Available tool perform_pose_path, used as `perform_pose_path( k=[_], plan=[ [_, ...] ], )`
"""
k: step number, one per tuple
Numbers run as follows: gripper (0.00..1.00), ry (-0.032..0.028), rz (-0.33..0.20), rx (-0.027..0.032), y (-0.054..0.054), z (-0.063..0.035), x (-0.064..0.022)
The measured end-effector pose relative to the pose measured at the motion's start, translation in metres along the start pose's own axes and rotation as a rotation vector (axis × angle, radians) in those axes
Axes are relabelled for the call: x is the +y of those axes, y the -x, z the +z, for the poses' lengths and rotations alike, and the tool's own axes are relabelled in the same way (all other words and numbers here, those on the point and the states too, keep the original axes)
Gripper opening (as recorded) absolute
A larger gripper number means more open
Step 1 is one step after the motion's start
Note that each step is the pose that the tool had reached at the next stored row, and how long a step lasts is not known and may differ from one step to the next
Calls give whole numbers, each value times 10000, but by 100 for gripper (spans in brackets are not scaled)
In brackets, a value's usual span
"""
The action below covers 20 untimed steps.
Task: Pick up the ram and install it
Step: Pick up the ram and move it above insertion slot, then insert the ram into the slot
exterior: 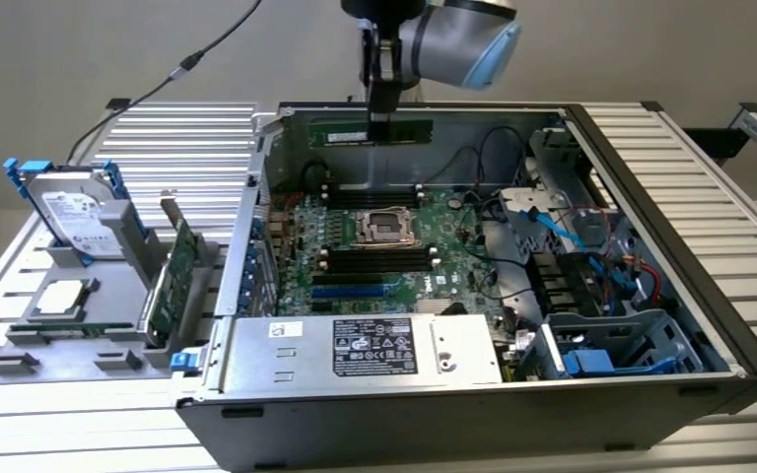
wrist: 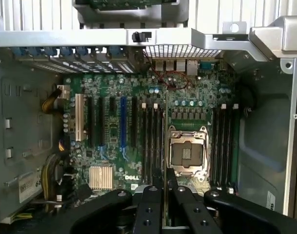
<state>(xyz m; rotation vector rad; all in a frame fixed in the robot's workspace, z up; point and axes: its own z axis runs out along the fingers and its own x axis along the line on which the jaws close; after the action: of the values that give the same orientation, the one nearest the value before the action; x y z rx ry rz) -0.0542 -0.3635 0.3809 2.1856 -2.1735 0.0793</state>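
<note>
The ram (exterior: 409,131), a narrow green stick with a white label near one end, hangs level above the open computer case (exterior: 733,345). It is clamped near its middle by the gripper (exterior: 385,116). In the exterior view it shows against the far inner wall of the case, apart from the motherboard (exterior: 352,286) below it.

In the wrist view the ram (wrist: 165,204) appears edge-on as a thin sliver between the two black fingers (wrist: 150,204), which are closed flat against its faces. The gripper (wrist: 165,178) is therefore shut on the stick, and the stick hangs level from it with its lower edge towards the board.

Progress, as judged from this arrangement: the pick-up is complete and the installation is not yet done. The ram is in the air and touches no slot. The long black memory slots (wrist: 152,141), and a second bank (wrist: 224,141) on the other side of the open CPU socket (wrist: 187,153), all look empty, with their white end latches visible. The edge of the held stick runs roughly parallel to these slots and lies in line with the strip between the first bank and the socket. Whether it stands exactly over any one slot cannot be told.

Surroundings: the power supply (exterior: 366,345) fills the near edge of the case. On the exterior view's left, outside the case, a grey holder (exterior: 50,350) carries a hard drive (exterior: 76,212) and a wider green expansion card (exterior: 174,271), both well apart from the gripper.
</note>
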Motion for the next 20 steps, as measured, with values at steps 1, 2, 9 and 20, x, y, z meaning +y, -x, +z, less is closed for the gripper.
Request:
perform_pose_path(
  k=[1, 2, 9, 20],
  plan=[
    [14, 0, 0, 23, 6, 9, -37],
    [14, 0, 1, 45, 12, 19, -73],
    [14, 0, 1, 149, 26, 135, -120],
    [14, 1, 1, 158, 30, 184, -130]
  ],
)
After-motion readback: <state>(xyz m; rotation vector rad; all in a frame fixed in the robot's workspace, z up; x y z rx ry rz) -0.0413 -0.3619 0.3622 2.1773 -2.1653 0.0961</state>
